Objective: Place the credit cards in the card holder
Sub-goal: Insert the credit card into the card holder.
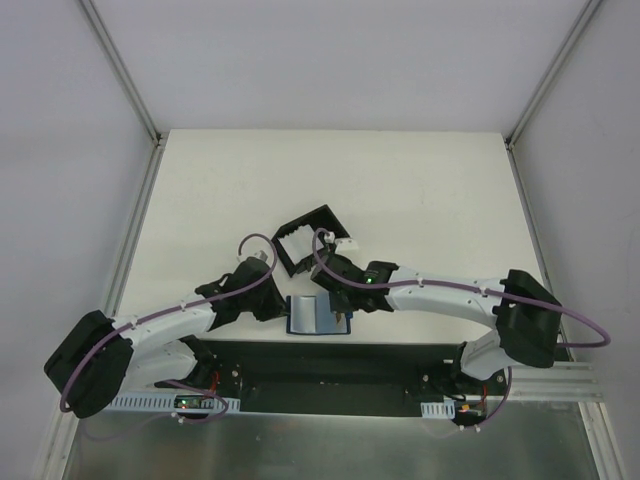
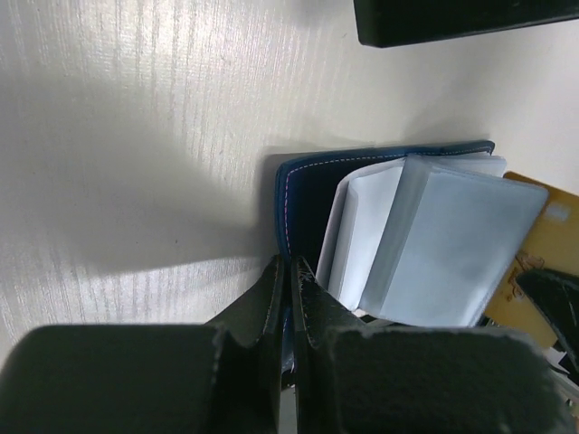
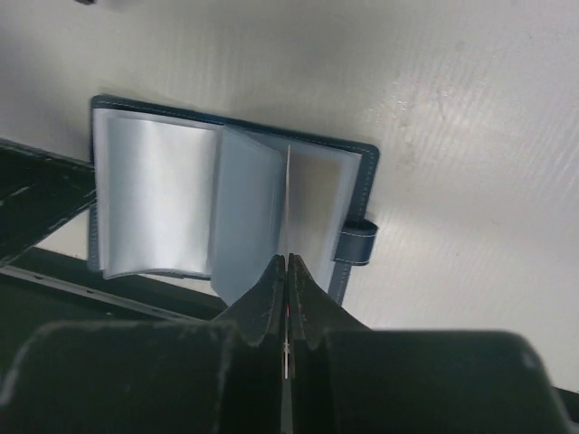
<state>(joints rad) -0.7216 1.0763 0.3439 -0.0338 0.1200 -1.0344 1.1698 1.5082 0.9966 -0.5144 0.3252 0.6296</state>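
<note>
We see the open navy card holder lying at the table's near edge between both arms; our left gripper pinches its dark cover; our right gripper pinches a tan credit card, edge-on over the clear sleeves.

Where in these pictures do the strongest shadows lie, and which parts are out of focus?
Left wrist view: a broad soft shadow lies on the table beside the card holder, and the left gripper in front is blurred. Right wrist view: the right gripper is blurred, and the clear sleeves show a pale sheen. Top view: even light, sharp.
</note>
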